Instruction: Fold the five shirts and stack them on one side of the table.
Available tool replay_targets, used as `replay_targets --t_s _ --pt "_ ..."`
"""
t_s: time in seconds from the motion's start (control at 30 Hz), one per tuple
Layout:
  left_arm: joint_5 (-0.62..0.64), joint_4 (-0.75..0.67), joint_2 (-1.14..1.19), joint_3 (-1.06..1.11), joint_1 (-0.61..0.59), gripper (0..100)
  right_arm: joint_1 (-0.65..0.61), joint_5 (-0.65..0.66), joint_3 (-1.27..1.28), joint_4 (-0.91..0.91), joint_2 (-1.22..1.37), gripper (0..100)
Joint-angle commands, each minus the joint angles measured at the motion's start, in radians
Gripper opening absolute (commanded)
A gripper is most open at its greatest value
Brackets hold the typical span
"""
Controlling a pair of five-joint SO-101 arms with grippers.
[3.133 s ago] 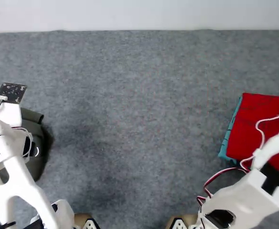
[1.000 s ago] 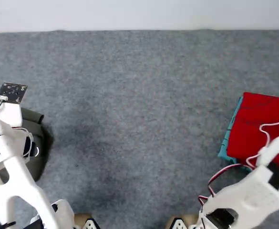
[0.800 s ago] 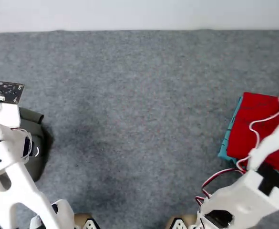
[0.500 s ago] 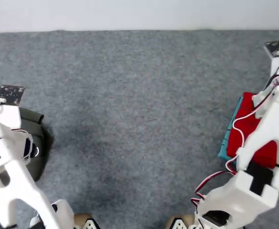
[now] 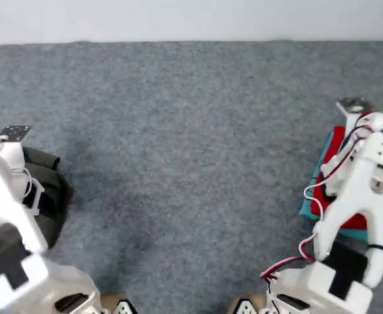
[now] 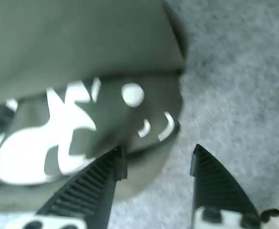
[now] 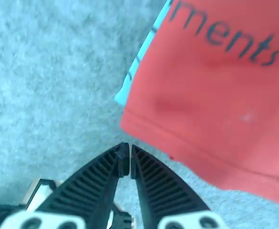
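Note:
A dark olive shirt (image 5: 47, 190) with white print lies crumpled at the table's left edge, under the left arm. My left gripper (image 6: 156, 164) hangs open over that olive shirt's (image 6: 82, 86) edge, one finger above the fabric and the other above bare carpet. At the right edge a folded red shirt (image 5: 338, 163) lies on a teal one (image 5: 309, 206), partly hidden by the right arm. My right gripper (image 7: 126, 160) is shut with nothing in it, over the carpet just beside the red shirt's (image 7: 211, 90) corner, where a strip of the teal shirt (image 7: 139, 67) peeks out.
Grey carpet (image 5: 191, 144) covers the table, with a broad open stretch in the middle between the two arms. A white wall (image 5: 191, 19) runs along the far edge. The arm bases (image 5: 296, 301) stand at the near edge.
The right arm has swung down and inward over the red shirt stack. The left arm has moved down, its wrist lower over the olive shirt.

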Motion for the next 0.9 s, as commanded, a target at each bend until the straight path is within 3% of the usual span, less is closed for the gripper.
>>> replay_targets --t_s 0.0,0.2,0.33,0.57,0.7,0.87 --pt "-0.008 -0.038 0.115 -0.071 0.015 22 -0.008 -0.006 0.028 0.039 -0.099 1.2" --pt "-0.011 -0.052 0.275 -0.081 0.110 0 -0.007 -0.008 0.078 0.039 -0.162 1.2" --pt "0.003 -0.026 0.216 -0.081 0.198 0 -0.007 -0.009 0.112 0.039 -0.196 1.1" --pt "0.190 -0.021 -0.133 -0.127 0.371 0 -0.007 -0.011 0.169 0.039 -0.257 1.1" --pt "0.311 -0.025 -0.276 -0.139 0.551 0 -0.007 -0.011 0.195 0.038 -0.272 1.1" --pt "0.402 -0.026 -0.292 -0.194 0.787 0 -0.007 -0.012 0.196 0.039 -0.272 1.1"
